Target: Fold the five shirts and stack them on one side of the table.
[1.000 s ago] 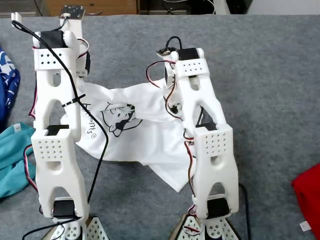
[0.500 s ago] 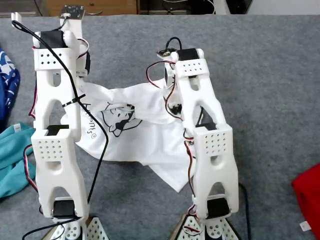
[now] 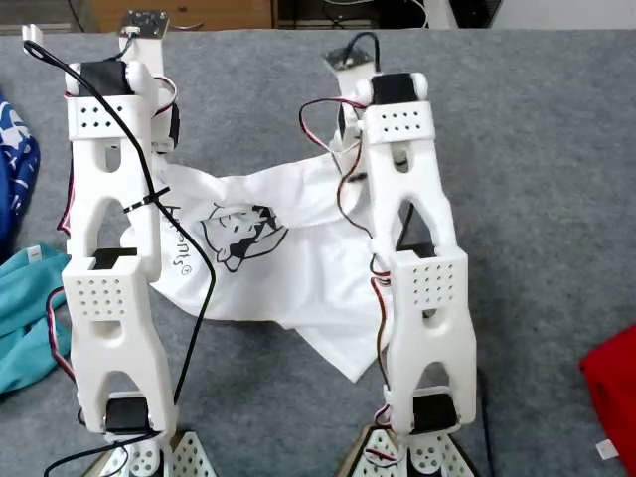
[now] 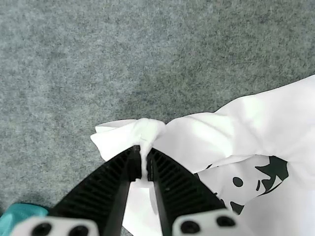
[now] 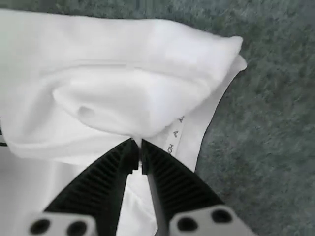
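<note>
The left gripper (image 4: 142, 164) pinched a bunched corner of the white cotton shirt with black print (image 3: 288, 273) — the right gripper (image 5: 137, 153) clenched the opposite corner, cloth spread between them.

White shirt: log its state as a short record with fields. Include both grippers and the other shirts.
white shirt: lies crumpled on the table between the two arms, not yet folded
print: black, facing up
left gripper: shut on a bunched edge of the white shirt
right gripper: shut on a fold of the white shirt
teal shirt: at the table's left edge, unfolded
blue shirt: at the left edge, beyond the teal shirt
red shirt: at the right edge
</note>
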Robot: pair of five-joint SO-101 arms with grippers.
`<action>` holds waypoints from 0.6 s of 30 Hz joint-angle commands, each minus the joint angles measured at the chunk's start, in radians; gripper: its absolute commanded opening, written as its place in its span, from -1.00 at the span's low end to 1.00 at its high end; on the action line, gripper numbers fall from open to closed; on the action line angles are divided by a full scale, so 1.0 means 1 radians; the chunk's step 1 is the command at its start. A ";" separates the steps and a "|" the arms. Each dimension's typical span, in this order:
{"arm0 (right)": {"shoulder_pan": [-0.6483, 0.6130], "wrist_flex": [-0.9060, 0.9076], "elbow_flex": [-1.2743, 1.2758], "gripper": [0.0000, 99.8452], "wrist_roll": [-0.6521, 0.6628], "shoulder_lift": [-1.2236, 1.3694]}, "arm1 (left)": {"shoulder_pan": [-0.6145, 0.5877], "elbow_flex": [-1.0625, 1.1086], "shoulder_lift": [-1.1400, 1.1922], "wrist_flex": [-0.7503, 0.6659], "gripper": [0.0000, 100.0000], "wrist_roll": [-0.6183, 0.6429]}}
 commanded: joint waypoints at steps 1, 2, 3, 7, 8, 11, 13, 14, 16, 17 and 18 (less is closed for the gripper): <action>0.021 0.014 -0.130 -0.99 -0.006 -0.114 | -0.008 -0.012 -0.021 0.009 -0.96 0.008; 0.025 0.012 -0.159 -0.99 -0.005 -0.130 | -0.009 -0.021 -0.021 0.009 -0.96 0.008; 0.033 0.011 -0.197 -0.99 -0.005 -0.142 | -0.012 -0.038 -0.021 0.009 -0.96 0.009; 0.081 -0.011 -0.375 -0.99 0.008 -0.171 | -0.012 -0.190 -0.021 0.009 -0.96 0.021; 0.091 -0.020 -0.429 -0.99 0.025 -0.176 | -0.012 -0.244 -0.021 0.009 -0.96 0.044; 0.101 -0.023 -0.591 -0.99 0.091 -0.188 | -0.015 -0.410 -0.021 0.009 -0.96 0.109; 0.101 -0.025 -0.616 -0.99 0.132 -0.214 | -0.012 -0.500 -0.021 0.009 -0.96 0.124; 0.101 -0.028 -0.608 -0.99 0.143 -0.243 | -0.011 -0.543 -0.022 0.011 -0.96 0.124; 0.101 -0.029 -0.598 -0.99 0.155 -0.305 | -0.011 -0.592 -0.024 0.011 -0.96 0.124; 0.101 -0.029 -0.605 -0.99 0.155 -0.335 | -0.011 -0.586 -0.039 0.011 -0.96 0.124; 0.102 -0.031 -0.607 -0.99 0.157 -0.364 | -0.011 -0.578 -0.065 0.011 -0.96 0.123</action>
